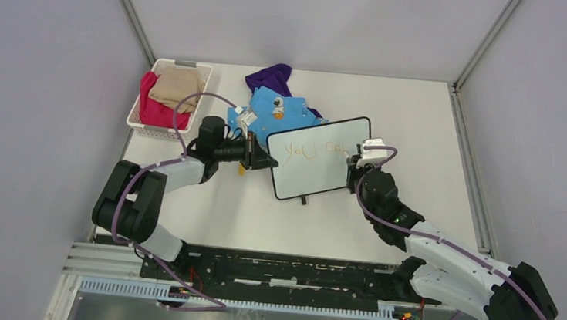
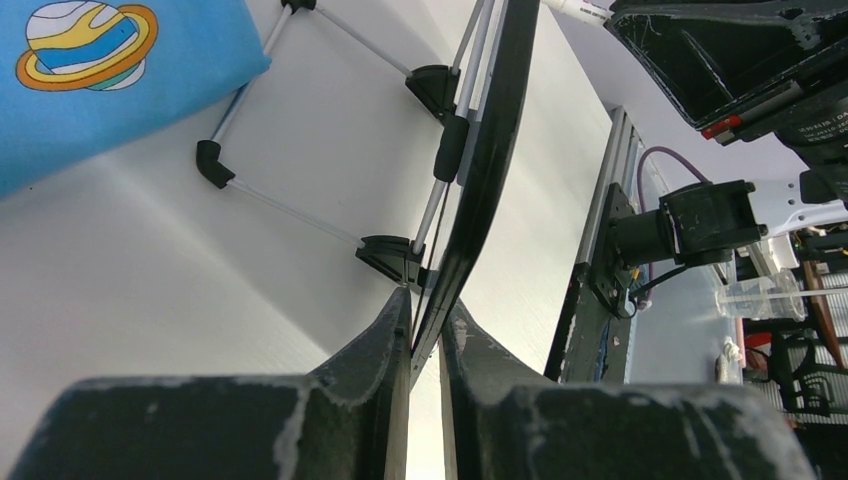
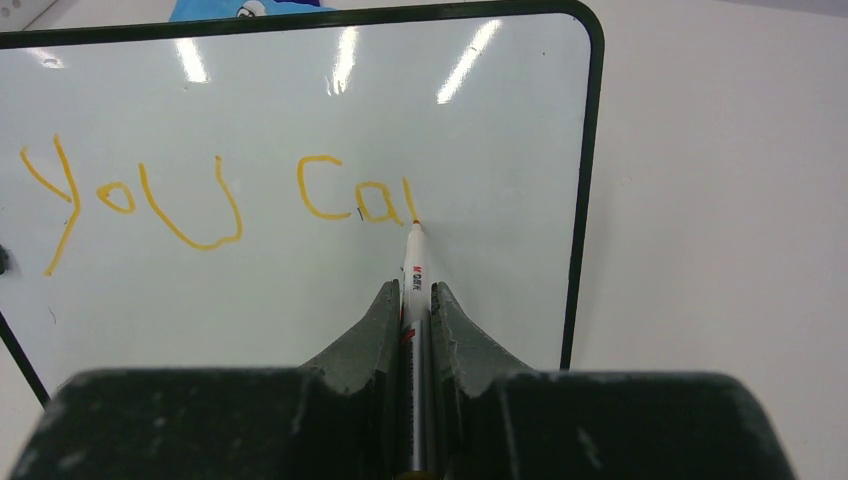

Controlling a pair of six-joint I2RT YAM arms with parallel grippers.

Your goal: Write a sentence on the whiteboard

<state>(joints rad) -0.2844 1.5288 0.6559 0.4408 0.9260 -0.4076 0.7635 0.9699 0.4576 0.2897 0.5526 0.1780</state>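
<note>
At the far left corner of the bench we see a white basket (image 1: 148,128) of folded clothes. Our left pincer (image 1: 256,156) is clenched on the left edge of the whiteboard (image 1: 318,175), which stands propped near the middle of the bench, its far edge just beside a blue shirt (image 1: 278,111) and a purple cloth (image 1: 270,76). On the board the orange sentence (image 3: 200,195) reads "You Ca" plus a short stroke. Our right pincer (image 3: 415,298) grasps a white marker (image 3: 414,262), its tip touching the board at that stroke, towards the board's right edge.
</note>
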